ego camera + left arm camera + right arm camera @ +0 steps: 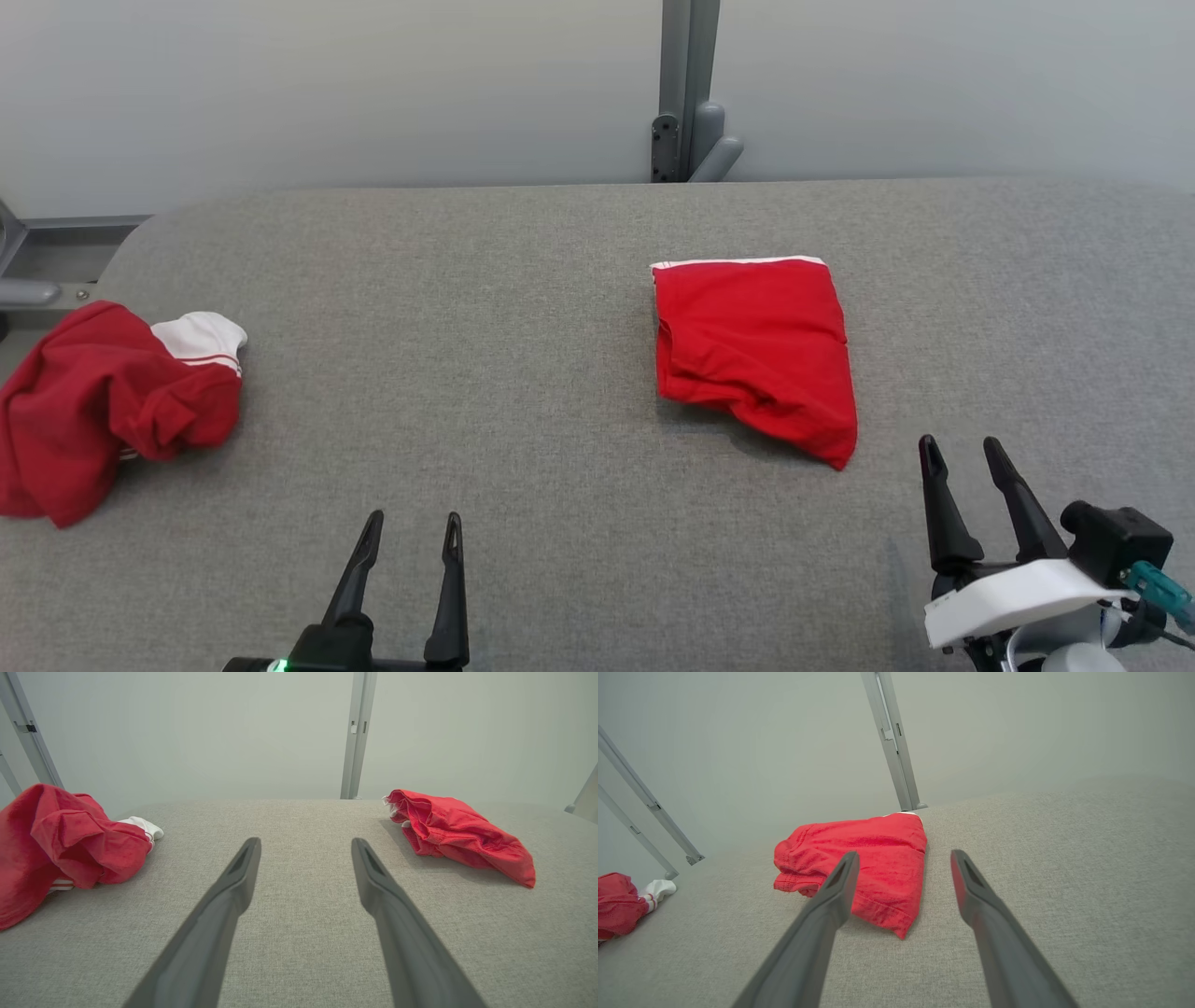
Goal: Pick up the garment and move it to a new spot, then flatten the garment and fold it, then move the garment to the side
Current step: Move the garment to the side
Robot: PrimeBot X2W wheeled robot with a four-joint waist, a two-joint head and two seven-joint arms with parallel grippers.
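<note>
A red garment (756, 350) with a white band along its far edge lies folded into a compact rectangle on the grey padded table (523, 308), right of centre. It appears in the left wrist view as a low red heap (462, 830) and in the right wrist view (887, 858) just beyond the fingertips. My right gripper (959, 441) (904, 853) hovers open near the garment's near right corner, not touching it. My left gripper (414, 515) (304, 841) stands open over bare table at the lower middle, holding nothing.
A second red garment with white cuffs (103, 401) (70, 840) (614, 900) lies crumpled at the table's left edge. A grey metal post (686, 93) rises behind the table's far edge against a pale wall. Slanted grey rails (649, 802) stand at the left.
</note>
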